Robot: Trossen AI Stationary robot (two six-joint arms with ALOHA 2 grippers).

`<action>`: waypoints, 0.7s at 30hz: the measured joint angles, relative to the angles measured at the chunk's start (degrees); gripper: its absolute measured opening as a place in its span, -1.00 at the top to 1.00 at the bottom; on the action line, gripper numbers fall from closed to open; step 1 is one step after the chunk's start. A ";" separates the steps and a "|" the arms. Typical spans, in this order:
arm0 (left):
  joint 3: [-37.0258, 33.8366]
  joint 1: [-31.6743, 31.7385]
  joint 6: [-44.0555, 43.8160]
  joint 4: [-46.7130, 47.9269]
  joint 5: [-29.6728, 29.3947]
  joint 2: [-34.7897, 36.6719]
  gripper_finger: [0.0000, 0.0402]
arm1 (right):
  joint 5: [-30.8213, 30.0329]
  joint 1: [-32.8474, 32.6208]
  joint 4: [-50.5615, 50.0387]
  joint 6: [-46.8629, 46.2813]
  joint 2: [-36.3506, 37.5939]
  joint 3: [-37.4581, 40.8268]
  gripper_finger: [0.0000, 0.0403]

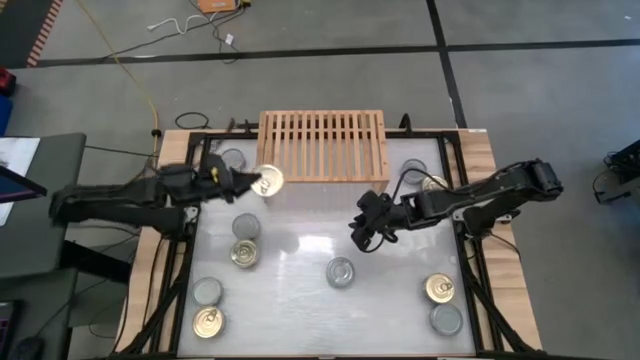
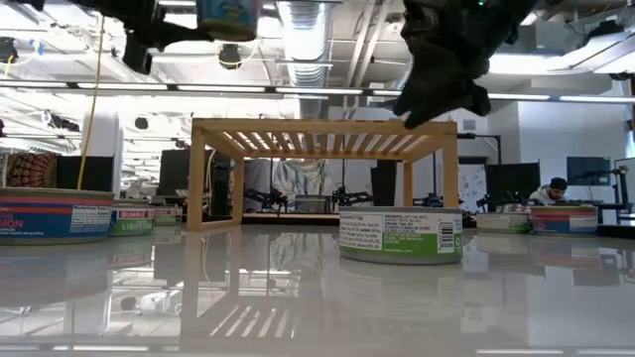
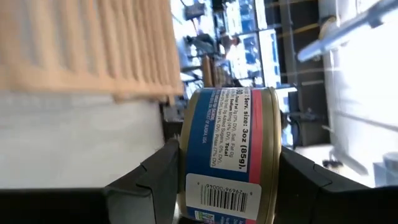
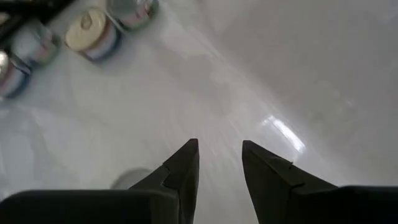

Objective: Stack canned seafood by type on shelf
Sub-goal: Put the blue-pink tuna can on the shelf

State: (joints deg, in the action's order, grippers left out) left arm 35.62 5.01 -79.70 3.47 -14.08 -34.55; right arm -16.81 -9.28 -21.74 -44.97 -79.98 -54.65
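our left gripper clamps a gold-topped can at upper centre-left, just beside the shelf; clipping its edge could knock it loose. our right gripper hangs mid-frame, jaws narrowly parted, empty.

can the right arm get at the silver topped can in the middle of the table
Probably yes. The right claw hangs open and empty just up from that can, with bare table between them and no other can crowding it.
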 joint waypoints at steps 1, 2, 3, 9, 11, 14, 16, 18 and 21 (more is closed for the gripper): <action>0.00 3.01 -0.01 2.30 2.58 1.11 0.05 | 0.01 0.45 0.67 0.00 0.02 0.00 0.27; 0.00 6.01 0.28 3.82 5.15 2.03 0.05 | 0.01 1.07 1.58 0.00 0.02 0.00 0.27; 0.00 9.67 0.81 5.22 8.22 2.80 0.05 | 0.01 1.69 2.95 0.00 0.02 0.00 0.27; -0.02 31.76 5.22 5.47 31.28 0.77 0.05 | 0.01 5.67 8.14 -2.54 0.00 0.00 0.27; -0.02 38.93 7.07 4.27 38.47 -1.40 0.05 | 0.01 6.79 8.55 -3.49 0.02 0.00 0.27; -0.02 48.58 9.00 0.68 49.94 -5.91 0.05 | 0.01 7.95 8.62 -5.37 -0.01 0.00 0.27; -0.02 53.39 9.76 -3.41 54.60 -9.33 0.05 | 0.00 8.44 8.68 -6.01 0.02 0.00 0.27; -0.02 56.68 10.10 -7.20 56.93 -13.00 0.05 | 0.03 8.74 8.62 -6.05 0.02 0.00 0.27; -0.02 59.06 9.65 -13.05 59.57 -18.41 0.05 | 0.03 9.05 8.68 -6.52 0.02 0.00 0.27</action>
State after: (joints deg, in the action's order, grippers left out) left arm 35.59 64.07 -70.05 -9.57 45.49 -52.96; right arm -16.78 -0.23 -13.06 -51.49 -79.96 -54.65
